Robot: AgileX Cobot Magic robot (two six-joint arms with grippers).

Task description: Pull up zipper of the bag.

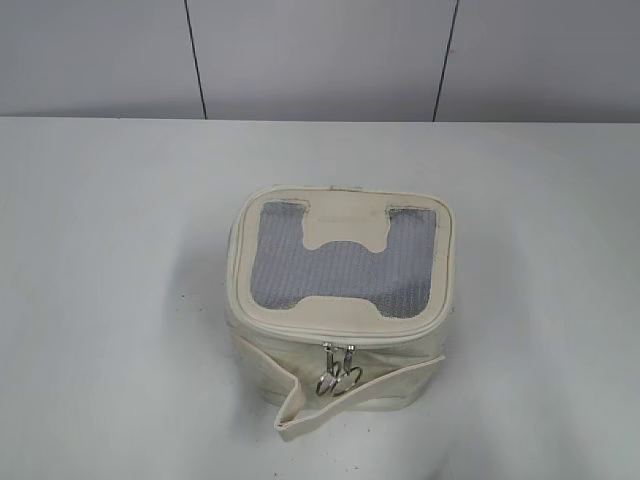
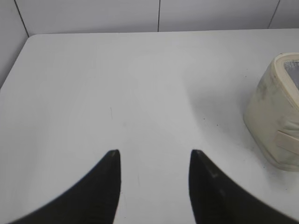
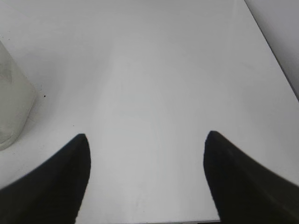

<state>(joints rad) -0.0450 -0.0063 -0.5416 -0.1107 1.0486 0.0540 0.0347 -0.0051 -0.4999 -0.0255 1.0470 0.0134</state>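
Bag (image 1: 340,300) mid-table (image 1: 100,300), two zipper (image 1: 338,368) pulls together at near front face. Left tool (image 2: 154,156) apart, empty, bag to its right. Right tool (image 3: 145,137) apart wider, empty, bag to its left. Neither clearly nearer.

A plain white table (image 1: 110,300) is filling most of the scene, its surface lying matte and slightly speckled. Behind it, a pale grey panelled wall (image 1: 320,55) is standing, thin dark seams running down it.
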